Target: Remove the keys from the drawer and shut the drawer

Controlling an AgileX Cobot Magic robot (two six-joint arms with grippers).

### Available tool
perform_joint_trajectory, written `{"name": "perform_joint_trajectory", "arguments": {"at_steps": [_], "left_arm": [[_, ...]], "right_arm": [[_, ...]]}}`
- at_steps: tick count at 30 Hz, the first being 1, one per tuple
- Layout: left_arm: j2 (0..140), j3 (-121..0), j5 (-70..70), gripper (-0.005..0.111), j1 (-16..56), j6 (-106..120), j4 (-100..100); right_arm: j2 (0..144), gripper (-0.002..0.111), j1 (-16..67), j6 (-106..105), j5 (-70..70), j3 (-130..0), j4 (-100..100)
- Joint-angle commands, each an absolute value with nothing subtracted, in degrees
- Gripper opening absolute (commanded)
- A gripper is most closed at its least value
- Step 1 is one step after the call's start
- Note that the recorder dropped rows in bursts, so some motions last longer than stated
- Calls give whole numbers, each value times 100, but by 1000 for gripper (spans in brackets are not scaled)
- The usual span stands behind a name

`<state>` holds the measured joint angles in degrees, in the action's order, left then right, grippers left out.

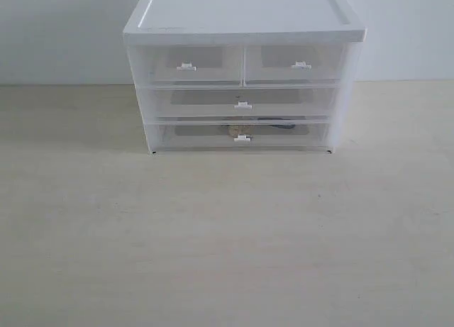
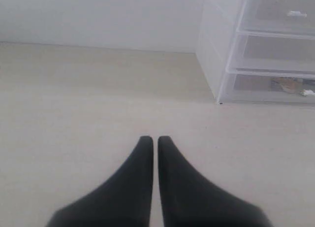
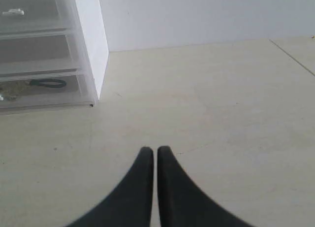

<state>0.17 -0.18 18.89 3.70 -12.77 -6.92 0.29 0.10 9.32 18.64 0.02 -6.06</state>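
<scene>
A white translucent cabinet [image 1: 241, 29] stands at the far side of the pale bench [image 1: 213, 235], its back near the plain wall [image 1: 57, 29]. It has three tiers. Two half-width drawers [image 1: 186, 63] sit side by side at the top, a wide middle drawer [image 1: 241, 100] lies under them, and the drawer [image 1: 184, 135] of the task is the lowest, close to the bench surface. All the fronts sit flush with the cabinet frame, so the lowest drawer is shut. Its small tab handle [image 1: 242, 138] juts out at the centre. The keys [image 1: 236, 130] lie inside it, seen dimly through the plastic just behind and above the tab, and a dark cord loop [image 3: 47, 82] lies beside them toward the cabinet's right wall. The closed front panel is all that stands between the keys and the open bench. The left end effector [image 2: 153, 141] hangs low over bare bench, well apart from the cabinet's left front corner, pointing along the surface toward the wall. Its two black fingers are drawn nearly together with only a thin slit between them and grip nothing. The right end effector [image 3: 153, 151] is posed the same way off the cabinet's right front corner, fingers likewise almost touching and empty. Bare bench stretches in front of the cabinet and along both its sides.
</scene>
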Motion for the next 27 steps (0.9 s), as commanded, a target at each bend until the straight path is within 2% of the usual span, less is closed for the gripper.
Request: {"name": "perform_joint_trajectory", "arguments": {"at_steps": [1, 27], "left_arm": [[0, 0, 1807, 4, 354, -1328, -663], [0, 0, 1808, 4, 354, -1289, -753]], "right_arm": [[0, 0, -7, 921, 1790, 0, -637], [0, 0, -7, 921, 1790, 0, -637]]}}
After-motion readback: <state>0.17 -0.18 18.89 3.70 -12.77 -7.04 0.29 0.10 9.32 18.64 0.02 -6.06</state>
